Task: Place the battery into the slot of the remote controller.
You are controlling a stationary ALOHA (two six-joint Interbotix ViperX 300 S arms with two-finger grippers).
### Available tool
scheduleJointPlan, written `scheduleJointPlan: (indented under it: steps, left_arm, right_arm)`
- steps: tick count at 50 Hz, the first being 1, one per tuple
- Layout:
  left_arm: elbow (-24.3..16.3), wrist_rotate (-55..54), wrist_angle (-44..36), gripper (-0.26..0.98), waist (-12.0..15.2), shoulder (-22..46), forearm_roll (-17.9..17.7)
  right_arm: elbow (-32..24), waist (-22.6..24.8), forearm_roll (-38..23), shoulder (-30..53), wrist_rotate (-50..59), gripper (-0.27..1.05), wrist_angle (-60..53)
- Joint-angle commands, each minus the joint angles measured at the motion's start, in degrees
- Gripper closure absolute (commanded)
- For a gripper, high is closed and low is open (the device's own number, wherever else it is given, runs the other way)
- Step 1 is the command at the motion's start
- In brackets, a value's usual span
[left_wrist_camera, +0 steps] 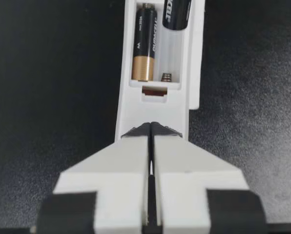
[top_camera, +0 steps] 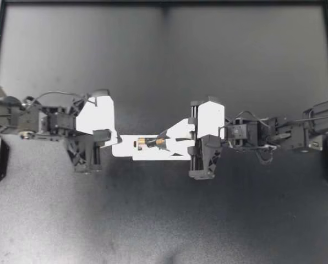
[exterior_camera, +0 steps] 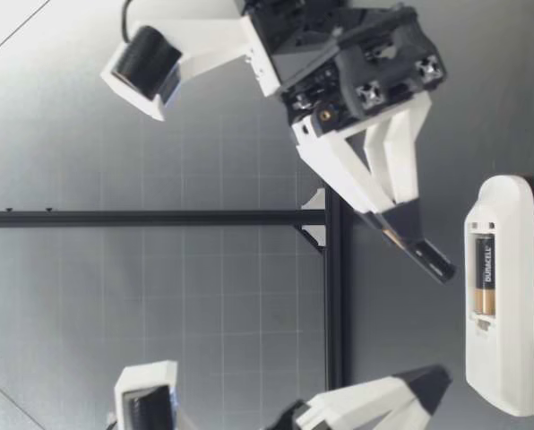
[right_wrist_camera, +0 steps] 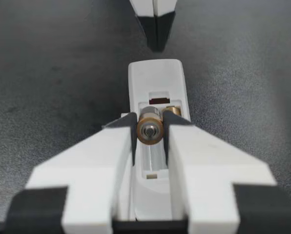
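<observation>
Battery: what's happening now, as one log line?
right gripper: shut on held battery, over empty slot | remote controller: one seated battery | left gripper: shut, at remote's end

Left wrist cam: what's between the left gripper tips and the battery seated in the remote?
Left wrist view: between left gripper and the seated battery lies only the white shell of the remote, with its latch notch; nothing loose.

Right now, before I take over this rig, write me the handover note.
My left tool: shut, empty, tips over the end of the remote nearest that arm; contact unclear.
My right tool: shut on the second battery, held above the remote's open compartment.
Done: the first battery is seated in its bay.
Left: lower the second battery into the empty bay beside it, then release.
</observation>
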Motion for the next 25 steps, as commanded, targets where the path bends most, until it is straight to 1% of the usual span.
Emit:
scheduleJointPlan:
  steps: [1, 12, 25]
  left_arm:
    - [-1.3, 0.0, -0.3, 0.87, 0.2, 0.3, 0.1]
    - [-1.5, -0.5, -0.2, 0.87, 0.1, 2.4, -0.1]
    - [-1.1, -0.8, 0.4, 0.87, 0.2, 3.3, -0.2]
  right_arm:
    - [-1.1, -0.4, 0.2, -0.2, 0.1, 0.79, -1.8]
    - [-1.8, -0.4, 0.2, 1.6, 0.1, 0.79, -2.0]
    - [-2.6, -0.4, 0.3, 3.2, 0.1, 0.79, -1.9]
